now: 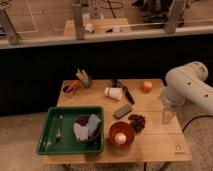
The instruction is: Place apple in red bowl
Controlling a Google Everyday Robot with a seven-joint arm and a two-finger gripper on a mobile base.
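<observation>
My gripper (168,116) hangs open and empty; apple (146,86) lies beyond it, red bowl (114,139) nearer-left: pickup not yet begun.

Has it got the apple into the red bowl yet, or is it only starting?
Nothing looks done yet: the small round orange-red apple sits far back on the wooden table, untouched. The gripper hangs open and empty near the right edge. The terracotta red bowl holds only a white ball. Grasping, carrying and dropping remain.

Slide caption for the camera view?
Apple on the table's far right; open gripper hangs at the right edge; red bowl holds a white ball.
</observation>
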